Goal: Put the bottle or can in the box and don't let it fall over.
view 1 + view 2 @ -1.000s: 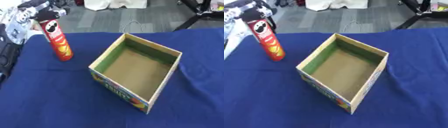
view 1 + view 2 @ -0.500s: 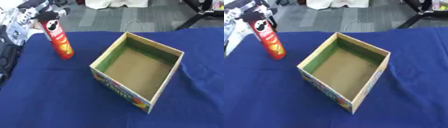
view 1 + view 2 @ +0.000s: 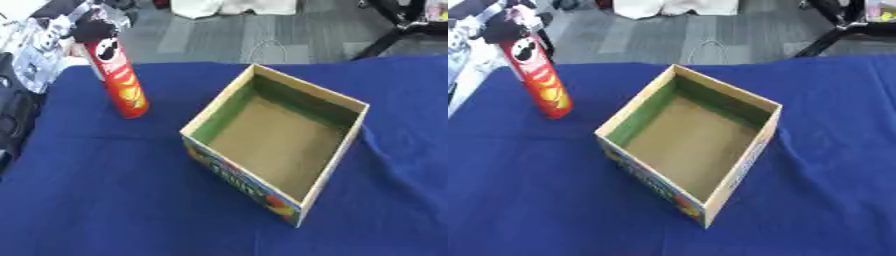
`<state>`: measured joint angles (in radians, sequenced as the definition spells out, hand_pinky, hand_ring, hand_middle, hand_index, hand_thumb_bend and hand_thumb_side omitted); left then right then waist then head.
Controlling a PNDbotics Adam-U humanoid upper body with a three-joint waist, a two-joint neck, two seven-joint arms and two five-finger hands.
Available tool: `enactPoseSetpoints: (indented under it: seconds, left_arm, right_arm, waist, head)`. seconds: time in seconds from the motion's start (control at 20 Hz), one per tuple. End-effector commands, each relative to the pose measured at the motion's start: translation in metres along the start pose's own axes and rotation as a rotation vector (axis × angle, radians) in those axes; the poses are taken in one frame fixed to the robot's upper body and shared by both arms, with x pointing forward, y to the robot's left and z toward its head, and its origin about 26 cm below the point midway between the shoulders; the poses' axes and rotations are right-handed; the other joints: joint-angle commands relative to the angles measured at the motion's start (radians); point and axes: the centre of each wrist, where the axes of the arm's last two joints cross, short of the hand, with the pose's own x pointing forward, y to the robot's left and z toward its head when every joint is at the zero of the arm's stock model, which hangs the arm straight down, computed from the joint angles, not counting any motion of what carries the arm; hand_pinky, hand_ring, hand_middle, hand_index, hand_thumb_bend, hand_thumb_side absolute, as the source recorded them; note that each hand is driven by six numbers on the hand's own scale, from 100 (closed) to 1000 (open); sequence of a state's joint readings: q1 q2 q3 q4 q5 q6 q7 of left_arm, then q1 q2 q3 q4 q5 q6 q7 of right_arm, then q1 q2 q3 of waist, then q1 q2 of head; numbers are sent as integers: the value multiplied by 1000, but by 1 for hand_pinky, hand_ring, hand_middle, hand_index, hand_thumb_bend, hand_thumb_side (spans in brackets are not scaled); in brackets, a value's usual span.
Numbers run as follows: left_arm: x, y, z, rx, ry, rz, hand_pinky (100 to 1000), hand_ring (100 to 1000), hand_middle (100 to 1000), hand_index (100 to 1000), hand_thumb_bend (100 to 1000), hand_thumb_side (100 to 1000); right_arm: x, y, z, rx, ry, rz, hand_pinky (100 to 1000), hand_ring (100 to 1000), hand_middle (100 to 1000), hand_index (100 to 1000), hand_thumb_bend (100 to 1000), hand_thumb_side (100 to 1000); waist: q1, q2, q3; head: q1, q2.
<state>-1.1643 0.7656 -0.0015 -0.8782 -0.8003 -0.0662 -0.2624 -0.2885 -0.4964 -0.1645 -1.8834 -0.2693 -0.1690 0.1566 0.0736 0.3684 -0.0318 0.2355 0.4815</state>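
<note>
While the box [image 3: 278, 145] sits open-topped on the blue tablecloth [image 3: 105, 200], the red can [image 3: 117, 78] stands to its left, well apart from it and leaning slightly. It rests on the cloth, outside the box. The left hand [image 3: 87, 25] shows dark at the can's top, above and left of the box; whether its fingers grasp the can cannot be told. Inside, the box shows a brown floor and green inner walls. Its printed front wall faces the near edge.

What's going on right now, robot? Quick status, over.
Left hand at top of red can, grip unclear. Right hand out of view. Can upright on blue cloth, left of empty box. Path clear.
</note>
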Motion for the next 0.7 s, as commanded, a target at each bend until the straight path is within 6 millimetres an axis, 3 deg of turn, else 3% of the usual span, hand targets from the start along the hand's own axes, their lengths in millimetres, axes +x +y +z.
enactPoseSetpoints:
  seconds: [0.05, 0.7]
  left_arm:
    - [-12, 23, 6, 40, 25, -9, 950, 920, 882, 843, 376, 956]
    - [-20, 17, 9, -16, 62, -10, 920, 892, 883, 844, 364, 968]
  right_arm:
    - [5, -5, -2, 7, -14, 26, 1000, 690, 764, 986, 100, 767]
    - [5, -6, -1, 2, -17, 27, 1000, 691, 765, 987, 100, 766]
  waist:
    - [-3, -19, 2]
    - [-6, -15, 1]
  head:
    - [1, -3]
    - [7, -11]
